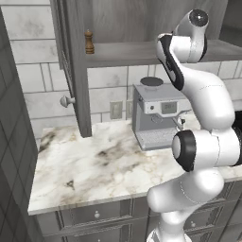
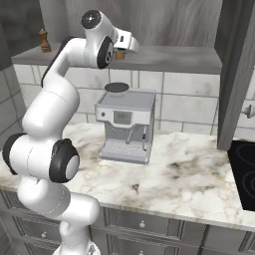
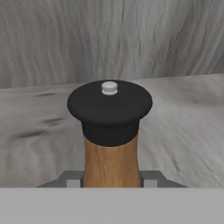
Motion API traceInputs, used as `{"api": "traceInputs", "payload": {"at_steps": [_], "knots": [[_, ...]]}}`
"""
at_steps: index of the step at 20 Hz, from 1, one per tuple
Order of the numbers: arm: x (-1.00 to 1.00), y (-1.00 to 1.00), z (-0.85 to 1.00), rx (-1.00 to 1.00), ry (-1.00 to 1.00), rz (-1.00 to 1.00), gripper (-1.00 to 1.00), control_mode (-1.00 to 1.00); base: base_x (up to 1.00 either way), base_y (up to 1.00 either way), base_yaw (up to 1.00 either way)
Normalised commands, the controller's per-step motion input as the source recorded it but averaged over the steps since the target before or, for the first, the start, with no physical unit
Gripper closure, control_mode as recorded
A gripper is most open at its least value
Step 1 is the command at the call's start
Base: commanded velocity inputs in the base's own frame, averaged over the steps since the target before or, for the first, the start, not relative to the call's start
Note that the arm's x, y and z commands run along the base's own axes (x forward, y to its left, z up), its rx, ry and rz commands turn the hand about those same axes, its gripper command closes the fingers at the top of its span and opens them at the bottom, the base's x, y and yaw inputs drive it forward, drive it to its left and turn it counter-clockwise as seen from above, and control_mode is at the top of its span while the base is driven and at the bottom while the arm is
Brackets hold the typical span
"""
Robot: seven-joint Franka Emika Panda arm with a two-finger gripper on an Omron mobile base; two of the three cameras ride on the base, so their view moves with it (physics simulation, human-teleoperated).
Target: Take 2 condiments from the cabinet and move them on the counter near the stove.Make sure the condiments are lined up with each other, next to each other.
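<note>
Two-finger gripper [image 3: 111, 183] at cabinet shelf board [image 2: 164, 59], fingers flanking lighter orange-brown black-capped wooden shaker [image 3: 110, 131], nearly closed (firm hold unclear). Dark brown knobbed shaker [image 1: 89, 42] upright further along shelf, awaiting later pickup.

In the left base view we find one shaker [image 1: 89, 42] standing on the cabinet shelf [image 1: 142, 51] at upper left of the frame, just right of the cabinet's upright side [image 1: 78, 71]. Below the shelf, at centre, the espresso machine [image 1: 156, 116] sits on the counter [image 1: 90, 165], against the back wall. In the right base view we see the stove [image 2: 244, 172] at the right edge, set in the counter, well apart from the machine. In the hand view the other shaker [image 3: 110, 131] stands upright on the shelf at centre frame, the cabinet's back panel behind it.
</note>
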Motion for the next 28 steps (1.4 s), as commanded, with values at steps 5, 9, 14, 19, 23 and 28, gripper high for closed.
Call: {"api": "traceInputs", "payload": {"at_steps": [5,9,14,19,23,28], "knots": [[-0.70,0.00,0.00,-0.02,-0.05,0.00,1.00,-1.00,0.00,0.00,0.00],[-1.00,0.00,0.00,-0.03,-0.03,0.06,1.00,-1.00,0.00,0.00,0.00],[-1.00,-0.08,0.00,-0.02,0.02,0.02,1.00,-1.00,0.00,0.00,0.00],[-1.00,-0.29,-0.06,-0.06,0.12,0.01,1.00,-1.00,0.00,0.00,0.00],[-1.00,-0.47,-0.23,-0.06,0.10,0.00,1.00,-1.00,0.00,0.00,0.00],[-0.99,-0.65,-0.42,-0.06,0.04,0.00,1.00,-1.00,0.00,0.00,0.00]]}}
